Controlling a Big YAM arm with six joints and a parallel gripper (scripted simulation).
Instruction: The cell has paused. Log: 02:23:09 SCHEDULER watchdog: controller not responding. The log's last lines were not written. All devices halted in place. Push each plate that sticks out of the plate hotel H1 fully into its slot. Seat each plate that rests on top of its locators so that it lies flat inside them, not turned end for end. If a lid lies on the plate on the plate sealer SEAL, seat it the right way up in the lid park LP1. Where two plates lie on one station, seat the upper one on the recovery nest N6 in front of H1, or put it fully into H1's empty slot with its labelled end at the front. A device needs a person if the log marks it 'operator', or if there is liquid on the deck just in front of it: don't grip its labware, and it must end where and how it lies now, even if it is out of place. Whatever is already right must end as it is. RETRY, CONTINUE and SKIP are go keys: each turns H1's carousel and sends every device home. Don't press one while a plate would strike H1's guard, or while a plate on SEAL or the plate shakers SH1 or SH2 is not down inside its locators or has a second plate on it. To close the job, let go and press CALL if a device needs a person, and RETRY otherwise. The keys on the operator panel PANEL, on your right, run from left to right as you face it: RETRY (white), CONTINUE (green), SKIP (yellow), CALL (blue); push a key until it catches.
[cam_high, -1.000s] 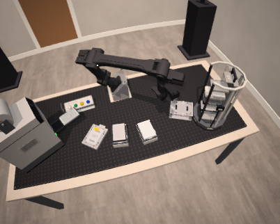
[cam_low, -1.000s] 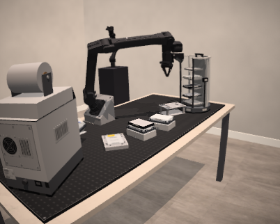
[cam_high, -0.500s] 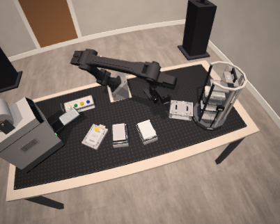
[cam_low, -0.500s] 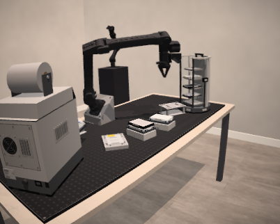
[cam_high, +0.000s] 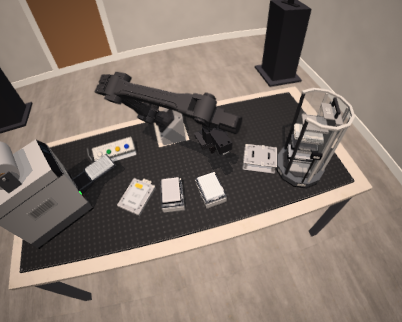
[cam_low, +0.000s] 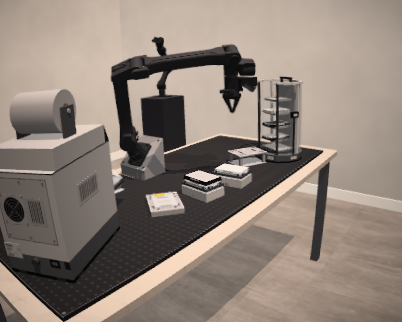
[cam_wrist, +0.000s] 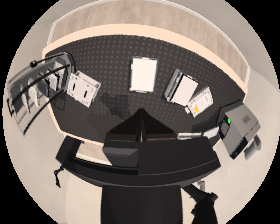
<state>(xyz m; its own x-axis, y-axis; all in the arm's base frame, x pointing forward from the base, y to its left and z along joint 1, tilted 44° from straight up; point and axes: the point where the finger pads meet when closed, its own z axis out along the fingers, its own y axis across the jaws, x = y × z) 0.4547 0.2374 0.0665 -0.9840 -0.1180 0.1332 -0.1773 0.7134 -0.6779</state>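
- Your plate hotel H1 stands at the far end of the deck. Its plates look tucked behind the clear guard, though the shelves are too small in these views to be sure none pokes out.
- Just in front of it sits the recovery nest N6, a white frame, seemingly with nothing on it.
- Toward the middle you have the two shakers, each carrying a plate; the one nearer H1 looks slightly skewed on its base.
- Next comes the lid park LP1 with a yellow-marked piece lying in it.
- At the near end, the plate sealer SEAL has a plate on its extended tray, tilted relative to the tray.
- The operator panel PANEL lies just beside that tray, its four keys in a row.
- Your gripper hangs high above the deck between the shakers and H1, fingers pinched fully together with nothing between them.
- You appear to be between steps, with the arm in transit above the stations and no labware in hand.
- Next, you need to spread the fingers and descend over whichever plate is unseated, likely the skewed shaker plate, squaring to its long sides. Leave the keys alone until every plate lies flat.
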